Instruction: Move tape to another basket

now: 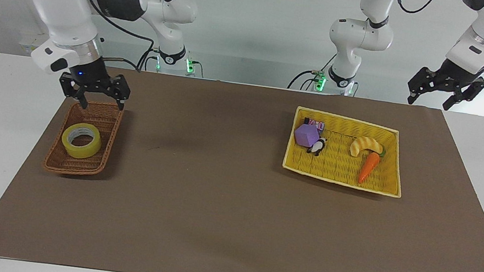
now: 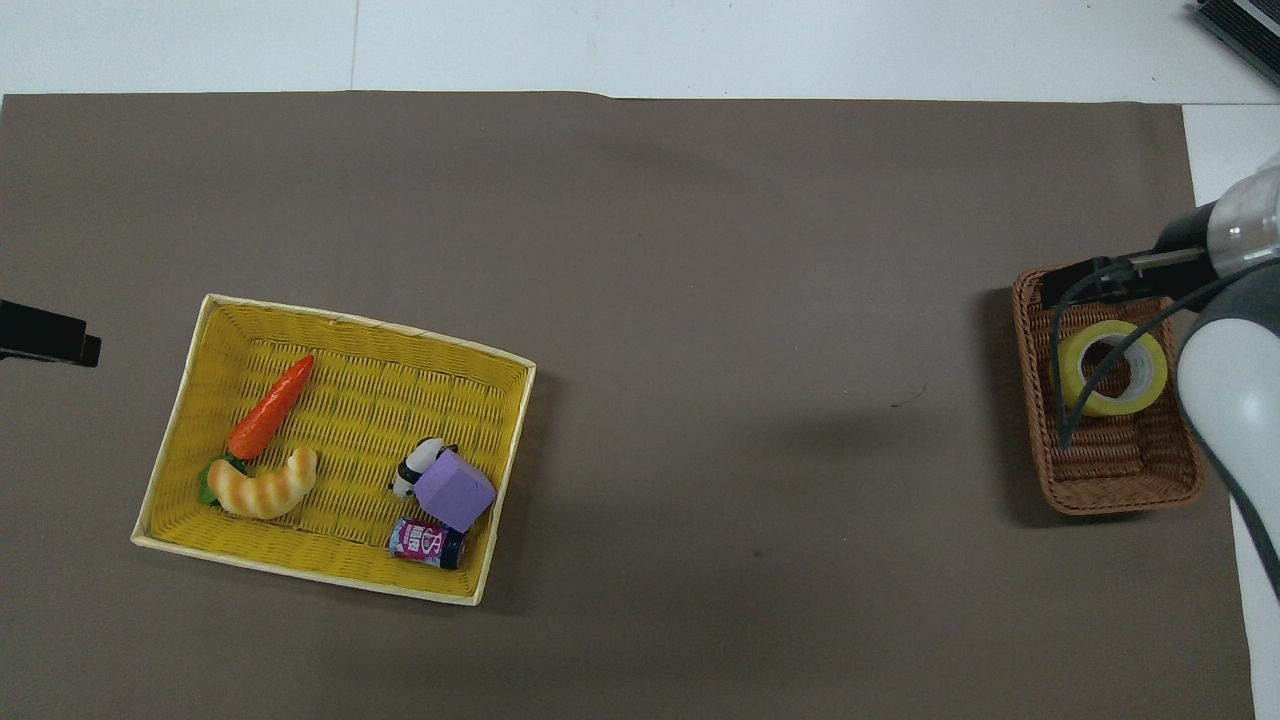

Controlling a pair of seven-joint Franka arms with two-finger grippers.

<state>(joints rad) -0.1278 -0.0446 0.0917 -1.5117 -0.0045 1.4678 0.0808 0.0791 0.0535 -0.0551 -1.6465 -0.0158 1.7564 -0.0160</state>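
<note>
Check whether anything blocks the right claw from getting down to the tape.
Nothing visible does. The right claw hangs open over the brown basket, at the end farther from the robots; the tape lies flat inside, uncovered.

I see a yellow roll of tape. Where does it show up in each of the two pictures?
Facing view: the tape lies in the brown wicker basket, at the picture's left.
Overhead view: the tape is at the picture's right, partly crossed by a cable.
Shared landmark: that brown wicker basket.
</note>
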